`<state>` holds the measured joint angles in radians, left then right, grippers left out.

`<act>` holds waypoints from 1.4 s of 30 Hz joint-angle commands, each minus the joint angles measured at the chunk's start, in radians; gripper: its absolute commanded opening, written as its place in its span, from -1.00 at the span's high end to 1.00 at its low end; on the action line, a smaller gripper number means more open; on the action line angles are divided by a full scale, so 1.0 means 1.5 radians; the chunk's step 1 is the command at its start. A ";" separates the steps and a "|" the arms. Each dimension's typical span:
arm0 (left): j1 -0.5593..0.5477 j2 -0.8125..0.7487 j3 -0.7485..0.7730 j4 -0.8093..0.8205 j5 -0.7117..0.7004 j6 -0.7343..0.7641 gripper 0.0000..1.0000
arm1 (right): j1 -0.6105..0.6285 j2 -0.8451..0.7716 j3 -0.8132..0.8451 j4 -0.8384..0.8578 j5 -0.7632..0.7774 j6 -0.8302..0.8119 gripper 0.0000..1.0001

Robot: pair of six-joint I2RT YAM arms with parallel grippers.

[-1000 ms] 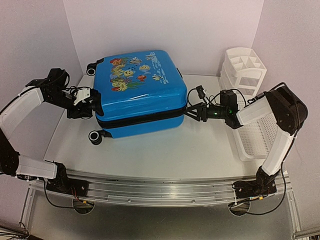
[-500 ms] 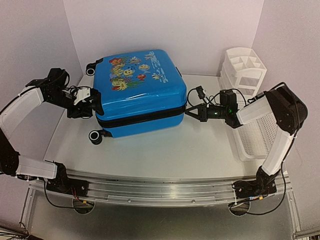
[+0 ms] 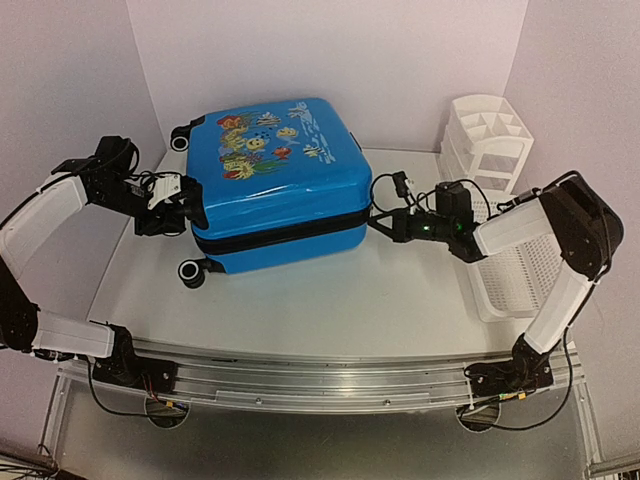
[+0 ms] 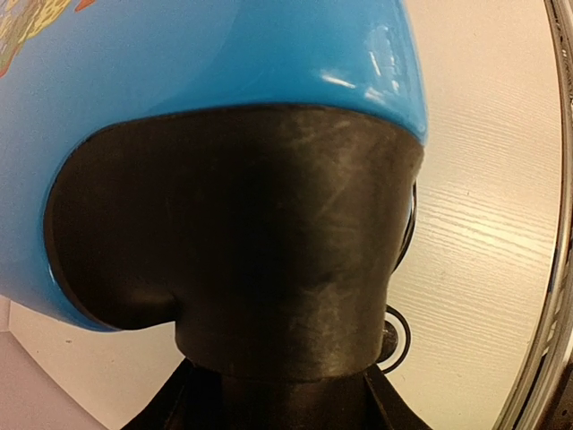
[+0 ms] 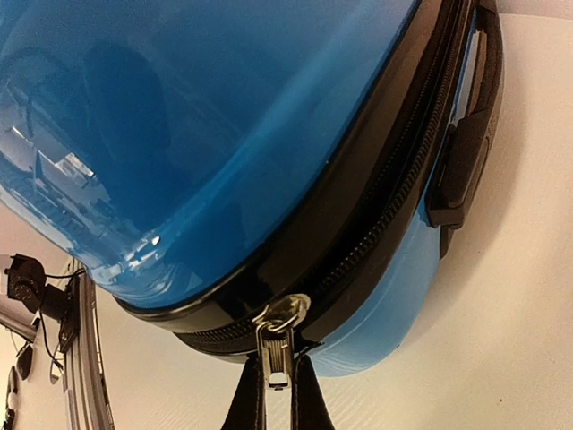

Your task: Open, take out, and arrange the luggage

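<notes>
The left gripper (image 3: 180,212) sits against the left end of the suitcase (image 3: 272,180); whether it is open or closed cannot be told. The suitcase lies flat and partly unzipped on the table (image 3: 330,300), print upward; the right gripper (image 3: 383,225) pinches the zip pull (image 5: 279,354) at its right corner, near a white basket (image 3: 500,150).

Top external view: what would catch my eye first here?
The bright blue suitcase with its fish print, lying flat mid-table. The right arm's fingers pinch its zip pull at the front right corner, while the left arm's fingers sit against its left side. A white basket stands far right.
</notes>
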<state>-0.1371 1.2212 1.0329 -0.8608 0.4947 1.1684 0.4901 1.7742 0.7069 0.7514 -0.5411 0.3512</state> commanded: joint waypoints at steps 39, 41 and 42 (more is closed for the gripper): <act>-0.094 -0.064 -0.038 0.232 0.114 -0.227 1.00 | 0.463 0.208 0.353 0.009 0.287 0.054 1.00; -0.094 -0.078 -0.052 0.236 0.129 -0.228 1.00 | 0.475 0.243 0.401 -0.002 0.278 0.044 1.00; -0.094 -0.084 -0.056 0.237 0.136 -0.233 1.00 | 0.480 0.255 0.425 -0.004 0.279 0.039 1.00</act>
<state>-0.2506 1.1530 0.9498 -0.7249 0.5240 0.8977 1.1264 2.1000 1.1890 0.6796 -0.0033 0.4766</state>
